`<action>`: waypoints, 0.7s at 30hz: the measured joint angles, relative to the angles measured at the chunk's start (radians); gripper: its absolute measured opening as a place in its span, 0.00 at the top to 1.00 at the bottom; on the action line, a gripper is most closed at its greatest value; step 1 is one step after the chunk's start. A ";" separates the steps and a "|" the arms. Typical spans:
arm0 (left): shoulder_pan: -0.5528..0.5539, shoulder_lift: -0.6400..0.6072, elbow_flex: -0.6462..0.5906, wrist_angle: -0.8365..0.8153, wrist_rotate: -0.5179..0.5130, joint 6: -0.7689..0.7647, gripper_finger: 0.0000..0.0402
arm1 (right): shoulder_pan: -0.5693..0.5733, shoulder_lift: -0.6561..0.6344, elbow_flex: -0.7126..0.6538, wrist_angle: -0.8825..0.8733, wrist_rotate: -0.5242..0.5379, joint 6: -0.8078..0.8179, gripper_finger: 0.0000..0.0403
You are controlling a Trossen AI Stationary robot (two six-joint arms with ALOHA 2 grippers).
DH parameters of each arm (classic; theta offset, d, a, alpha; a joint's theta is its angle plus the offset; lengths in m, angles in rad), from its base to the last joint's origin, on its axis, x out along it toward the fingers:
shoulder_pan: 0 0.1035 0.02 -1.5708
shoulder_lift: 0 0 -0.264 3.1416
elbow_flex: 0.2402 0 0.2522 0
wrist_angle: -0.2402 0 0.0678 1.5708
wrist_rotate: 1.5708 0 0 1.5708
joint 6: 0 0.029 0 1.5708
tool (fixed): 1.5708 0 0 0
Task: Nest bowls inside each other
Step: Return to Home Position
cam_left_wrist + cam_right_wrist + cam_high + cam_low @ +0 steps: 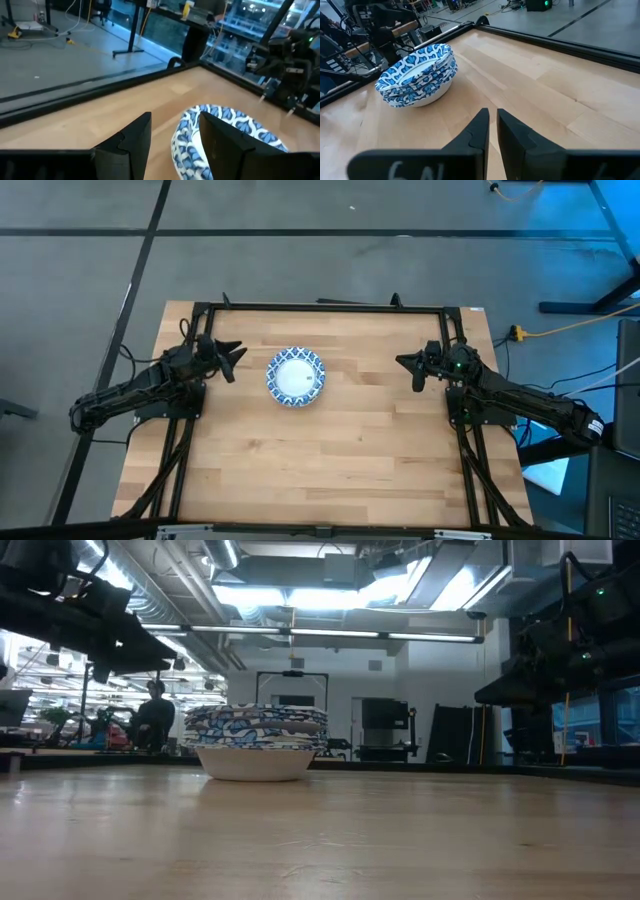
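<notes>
A stack of nested bowls [296,376] with blue-and-white patterned rims sits by its white base on the wooden table, left of centre; the low view shows the bowl stack [257,742] with several rims layered. My left gripper [236,363] hovers just left of the stack, open, with the bowl stack [227,120] showing past its fingers [175,145]. My right gripper [405,370] hangs over the table's right side, well away from the bowl stack [417,75], and its fingers [492,130] are shut on nothing.
A black frame [320,307] runs along the table's far edge and down both sides. Bare wood [330,460] lies on the near half. Both arms hang above table height in the low view. A person [152,715] sits far off in the room behind.
</notes>
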 joint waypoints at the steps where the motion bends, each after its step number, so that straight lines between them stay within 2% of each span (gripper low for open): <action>1: 0.000 0.000 0.000 -0.010 0.001 0.000 0.60 | 0.000 0.000 0.000 0.000 0.000 0.000 0.91; 5: 0.000 0.000 -0.005 -0.080 -0.001 -0.003 0.60 | 0.000 0.000 0.000 0.000 0.000 0.000 0.91; 21: 0.000 0.000 -0.010 -0.076 -0.002 -0.024 0.60 | 0.000 0.000 0.000 0.001 -0.001 -0.001 0.91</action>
